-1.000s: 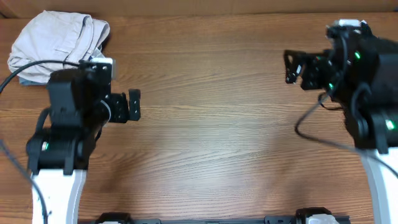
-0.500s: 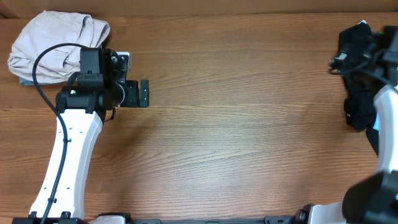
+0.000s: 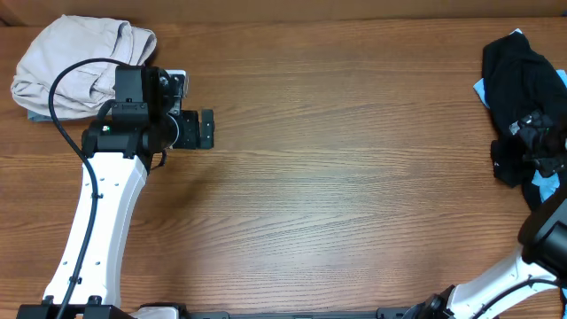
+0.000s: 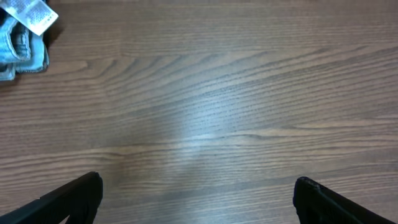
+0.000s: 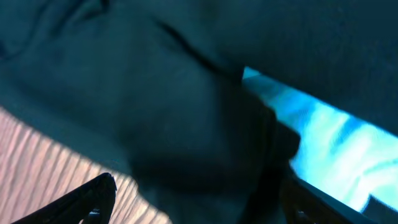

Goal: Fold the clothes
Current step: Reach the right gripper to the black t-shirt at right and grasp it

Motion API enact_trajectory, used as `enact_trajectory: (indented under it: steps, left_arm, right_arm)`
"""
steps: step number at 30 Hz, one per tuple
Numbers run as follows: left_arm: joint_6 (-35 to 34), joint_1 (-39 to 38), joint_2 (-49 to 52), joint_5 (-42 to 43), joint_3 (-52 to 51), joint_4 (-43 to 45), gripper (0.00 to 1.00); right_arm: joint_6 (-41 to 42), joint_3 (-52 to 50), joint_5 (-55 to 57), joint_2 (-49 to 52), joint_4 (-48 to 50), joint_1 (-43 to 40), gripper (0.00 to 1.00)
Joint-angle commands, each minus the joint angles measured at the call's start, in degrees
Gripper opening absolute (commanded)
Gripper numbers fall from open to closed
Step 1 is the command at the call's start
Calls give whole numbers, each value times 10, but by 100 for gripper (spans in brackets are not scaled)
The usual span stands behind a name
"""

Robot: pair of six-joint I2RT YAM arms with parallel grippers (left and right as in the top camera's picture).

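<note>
Black T-shirt (image 3: pixel 518 84) lies crumpled in a heap at the far right edge of the wooden table (image 3: pixel 354 177), with a light blue garment (image 5: pixel 311 124) partly under it and showing at its edges. Right gripper (image 5: pixel 198 199) hangs directly over this heap; its jaws stand wide, one finger at each lower corner of the right wrist view, and no fold is seen pinched between them. Left gripper (image 4: pixel 199 199) is also spread wide, over bare wood left of centre, holding nothing. Beige garment (image 3: pixel 84 62) sits folded at the far left corner, with a blue cloth (image 4: pixel 22 46) bearing a white label (image 4: pixel 34 15) just beside it. Judgement: the step in hand is the pickup, fetching the shirt from the pile; this shirt is not folded yet. The next move calls for closing on a single layer of the black fabric, not the blue beneath, then dragging it to the open middle of the table to spread flat. Risk: both garments lift together. Containers: none visible; all clothes lie directly on the table.
</note>
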Motion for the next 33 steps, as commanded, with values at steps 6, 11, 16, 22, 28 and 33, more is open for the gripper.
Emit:
enact_trajectory:
  steps: [6, 11, 16, 22, 28, 33]
  left_arm:
    - [-5, 2, 3, 10, 11, 7, 100]
    - [-5, 2, 3, 10, 11, 12, 100]
    - [-5, 3, 3, 10, 11, 28, 95]
    - [-5, 3, 3, 4, 33, 38, 86]
    - [-5, 4, 2, -29, 98, 17, 87]
    - [-5, 4, 2, -87, 142, 6, 91]
  right_arm:
    - [5, 12, 59, 5, 53, 2, 82]
    - [5, 11, 59, 6, 61, 2, 43]
    - [5, 11, 48, 6, 62, 2, 4]
    - [1, 18, -132, -27, 50, 6, 4]
    - [-15, 27, -236, -112, 13, 55, 4]
    - [-30, 30, -245, -187, -38, 151, 4]
